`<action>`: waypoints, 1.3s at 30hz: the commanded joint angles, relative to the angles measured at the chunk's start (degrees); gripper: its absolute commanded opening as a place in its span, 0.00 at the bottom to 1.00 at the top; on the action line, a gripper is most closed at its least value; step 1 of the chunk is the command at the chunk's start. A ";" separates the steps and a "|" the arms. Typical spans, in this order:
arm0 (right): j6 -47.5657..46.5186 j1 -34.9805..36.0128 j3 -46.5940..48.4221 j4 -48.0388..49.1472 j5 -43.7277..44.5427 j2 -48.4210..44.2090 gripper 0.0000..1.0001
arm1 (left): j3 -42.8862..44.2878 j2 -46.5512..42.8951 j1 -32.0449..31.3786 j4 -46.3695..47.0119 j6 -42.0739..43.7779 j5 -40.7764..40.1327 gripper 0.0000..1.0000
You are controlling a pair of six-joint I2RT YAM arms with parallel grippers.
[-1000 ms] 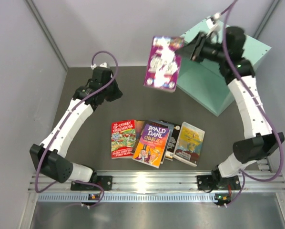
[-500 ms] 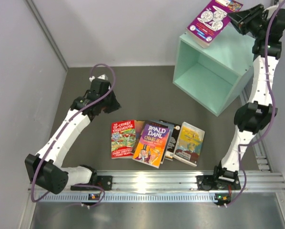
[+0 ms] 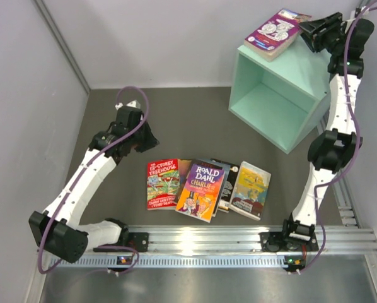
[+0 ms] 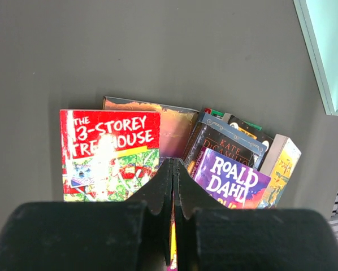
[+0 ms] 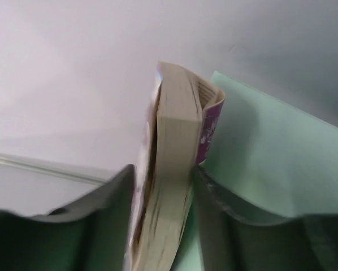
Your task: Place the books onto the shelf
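Right hand (image 3: 307, 29) straddles the purple book (image 3: 274, 31) atop the shelf (image 3: 314, 66), grip unclear; left hand (image 4: 173, 167) clenched.

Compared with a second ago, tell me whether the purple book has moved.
Yes. The purple book has gone from hanging left of the mint shelf, above the table, to the right and farther back, and is now over the shelf's top.

Dark grey table (image 3: 176, 113).
- 2 o'clock: mint-green cube shelf (image 3: 308, 66), open face toward 7 o'clock, with a purple paperback (image 3: 273, 31) on its top.
- 6 o'clock: an overlapping fan of paperbacks lying flat. They are a red Treehouse book (image 3: 161, 183), brown book (image 3: 183, 167), Roald Dahl book (image 3: 201, 189), black book (image 3: 229, 186) and yellow book (image 3: 250, 189).
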 commanded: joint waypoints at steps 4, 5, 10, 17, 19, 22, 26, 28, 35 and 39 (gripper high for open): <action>-2.98 0.64 1.34 4.60 1.26 0.99 0.82 | -0.34 -0.04 -0.11 -0.68 0.08 0.36 0.01; -3.24 0.64 1.34 4.68 1.34 1.17 0.90 | -0.43 -0.04 -0.02 -0.77 0.08 0.36 0.01; -5.78 0.12 0.90 2.06 2.13 0.82 1.00 | 0.27 1.19 -0.11 -0.77 0.00 0.62 0.01; -17.89 -4.72 -11.47 -3.23 8.28 -11.47 1.00 | 1.50 3.47 -0.02 -0.68 0.70 0.62 0.02; -20.90 -5.42 -12.19 -4.19 7.94 -16.04 1.00 | 1.24 4.79 -0.11 -0.42 1.05 2.62 0.05; -23.20 -5.60 -17.07 -7.36 5.84 -24.21 1.00 | 0.63 7.07 -0.72 -0.07 1.49 4.23 0.08; -24.24 1.58 -30.09 -7.43 7.57 -37.83 1.00 | -1.48 8.92 -1.60 2.39 0.88 5.36 0.10; -28.44 12.90 -33.87 -9.72 9.68 -41.71 1.00 | -2.62 9.80 -2.04 4.24 0.44 6.86 0.16; -22.84 33.32 -68.93 -13.06 6.99 -53.58 1.00 | -3.33 12.79 -4.32 5.56 2.28 12.39 0.50; -24.07 36.14 -85.38 -20.00 1.70 -56.92 1.00 | -5.09 12.27 -6.78 7.75 4.12 17.22 0.50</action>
